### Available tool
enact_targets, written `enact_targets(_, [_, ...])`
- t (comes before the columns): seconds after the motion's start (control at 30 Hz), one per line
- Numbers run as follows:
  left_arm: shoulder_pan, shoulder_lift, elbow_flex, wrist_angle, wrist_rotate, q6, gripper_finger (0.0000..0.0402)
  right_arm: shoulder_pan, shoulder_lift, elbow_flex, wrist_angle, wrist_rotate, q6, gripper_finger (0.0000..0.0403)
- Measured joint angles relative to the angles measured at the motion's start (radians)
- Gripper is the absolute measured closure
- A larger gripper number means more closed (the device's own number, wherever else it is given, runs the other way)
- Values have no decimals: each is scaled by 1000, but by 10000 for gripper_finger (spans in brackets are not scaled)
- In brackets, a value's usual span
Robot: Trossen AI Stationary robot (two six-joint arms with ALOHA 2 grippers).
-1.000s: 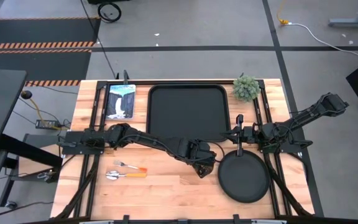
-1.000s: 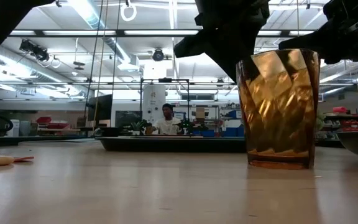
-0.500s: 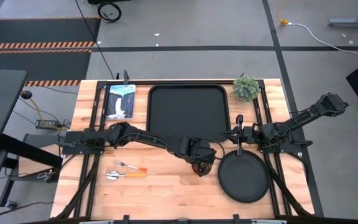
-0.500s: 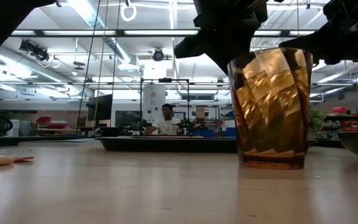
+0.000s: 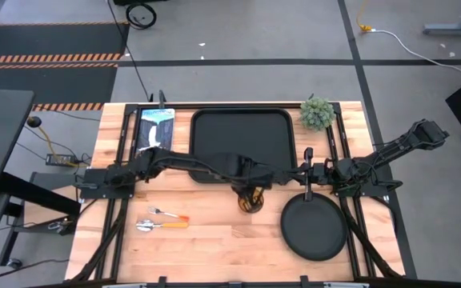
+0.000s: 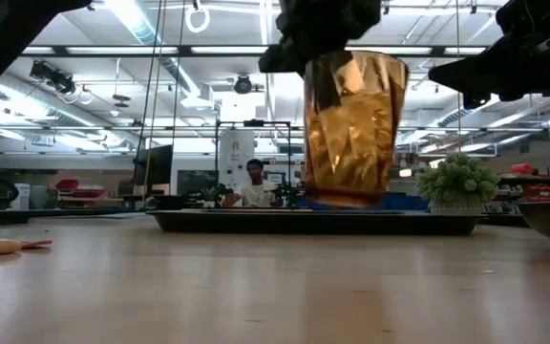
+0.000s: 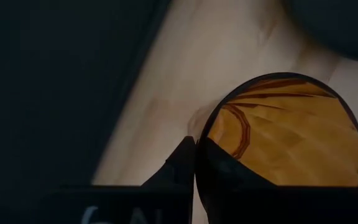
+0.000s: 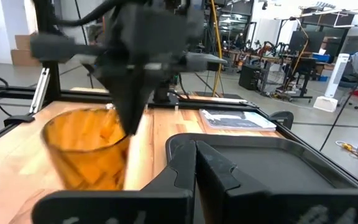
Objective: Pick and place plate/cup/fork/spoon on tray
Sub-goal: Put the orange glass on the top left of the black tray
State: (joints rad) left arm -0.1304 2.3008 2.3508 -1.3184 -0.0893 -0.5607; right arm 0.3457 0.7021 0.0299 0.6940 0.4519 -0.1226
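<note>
The amber cup [image 6: 351, 129] hangs above the table just near of the black tray [image 5: 242, 136], with my left gripper [image 7: 195, 142] shut on its rim. In the high view the cup [image 5: 249, 200] shows under the left gripper [image 5: 250, 190]. The round black plate [image 5: 314, 228] lies on the table at the near right. The orange-handled fork [image 5: 166, 213] and spoon [image 5: 158, 226] lie at the near left. My right gripper [image 5: 308, 172] waits shut and level just far of the plate, holding nothing. My left gripper pinches the cup's rim [image 7: 199, 134] on the side toward its own arm, one finger inside the cup [image 6: 325, 91] and one outside. The fingers come from above, pointing steeply down. The cup hangs nearly upright below them, its base clear of the table.
A small green potted plant [image 5: 317, 114] stands at the tray's far right corner. A blue-white picture card [image 5: 155, 130] lies left of the tray. Bare wood stretches along the near edge between the cutlery and the plate. A person sits far behind the table [image 6: 254, 183].
My left gripper has risen and gone toward the tray and a little toward the table's left, carrying the cup. The cup stood on the table beside the plate a second ago and now hangs clear of it.
</note>
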Motion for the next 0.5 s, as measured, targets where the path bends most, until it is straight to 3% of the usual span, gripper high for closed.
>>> enact_targets(0.27, [110,-63,2,-55,-97,190,389,0,0,0,2,0,0,386])
enact_targets(0.5, [283,-58,-46,-72,-98,366,389,0,0,0,10,0,17,386])
